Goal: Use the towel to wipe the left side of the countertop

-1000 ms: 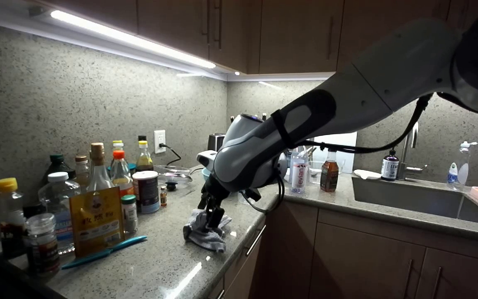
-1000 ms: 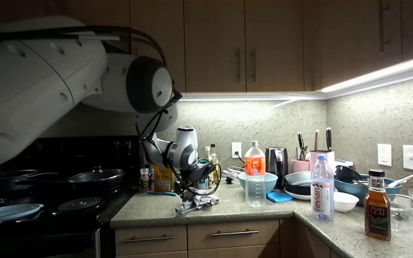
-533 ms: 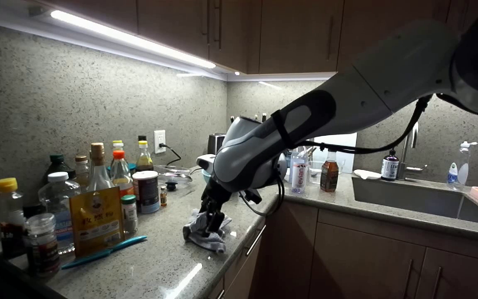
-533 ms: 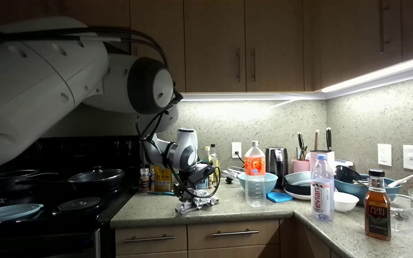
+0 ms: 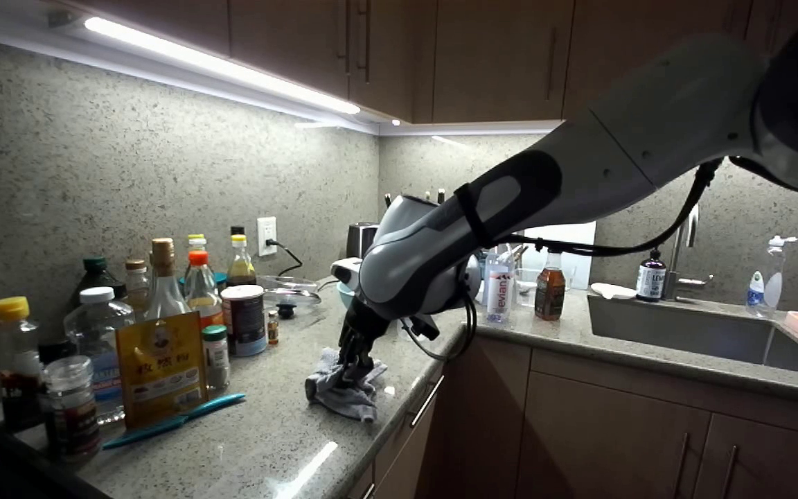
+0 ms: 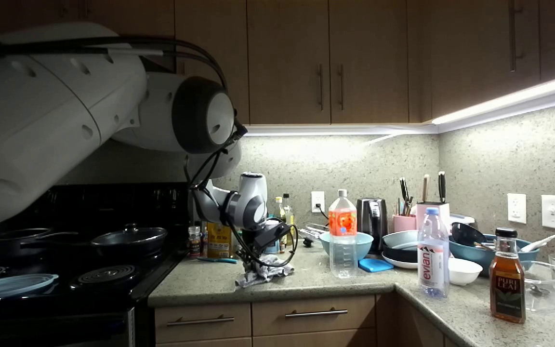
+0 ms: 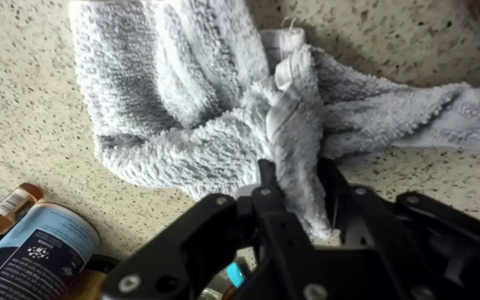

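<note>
Claw (image 7: pixel 297 164) pinches a fold of the grey towel (image 7: pixel 181 156), which lies bunched on the countertop (image 5: pixel 253 436) near its front edge; to wipe well, it should press lightly, sweep low and slow, and steer clear of the turquoise utensil (image 5: pixel 177 420)

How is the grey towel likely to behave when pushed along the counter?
The towel is probably floppy and apt to bunch, since it lies in loose folds. Its looped pile suggests some drag on the counter. With a fold pinched in the hand, the spread ends would likely trail.
</note>
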You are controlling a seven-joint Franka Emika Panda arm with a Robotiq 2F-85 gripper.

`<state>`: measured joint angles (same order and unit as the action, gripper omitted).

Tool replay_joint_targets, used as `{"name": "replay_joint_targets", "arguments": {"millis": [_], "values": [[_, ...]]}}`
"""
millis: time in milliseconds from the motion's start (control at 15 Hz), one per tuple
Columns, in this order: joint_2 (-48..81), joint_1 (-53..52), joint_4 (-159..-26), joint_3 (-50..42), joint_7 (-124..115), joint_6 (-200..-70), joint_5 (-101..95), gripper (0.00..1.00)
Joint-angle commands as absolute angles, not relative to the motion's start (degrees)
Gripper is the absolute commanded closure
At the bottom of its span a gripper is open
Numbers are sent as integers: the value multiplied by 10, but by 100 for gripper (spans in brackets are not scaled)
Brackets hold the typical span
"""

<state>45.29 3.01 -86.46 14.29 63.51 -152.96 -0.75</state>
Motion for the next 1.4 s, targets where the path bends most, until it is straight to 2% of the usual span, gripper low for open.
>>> {"name": "replay_joint_targets", "arguments": {"millis": [0, 200, 267, 400, 533, 1333], "values": [[438, 22, -879, 121, 589, -1521, -13, 98], [436, 15, -881, 98, 534, -1471, -14, 100], [434, 8, -884, 82, 507, -1467, -20, 97], [431, -12, -888, 43, 449, -1481, -47, 97], [437, -19, -880, 24, 408, -1442, -67, 97], [460, 50, -804, 192, 613, -1201, 76, 97]]}}
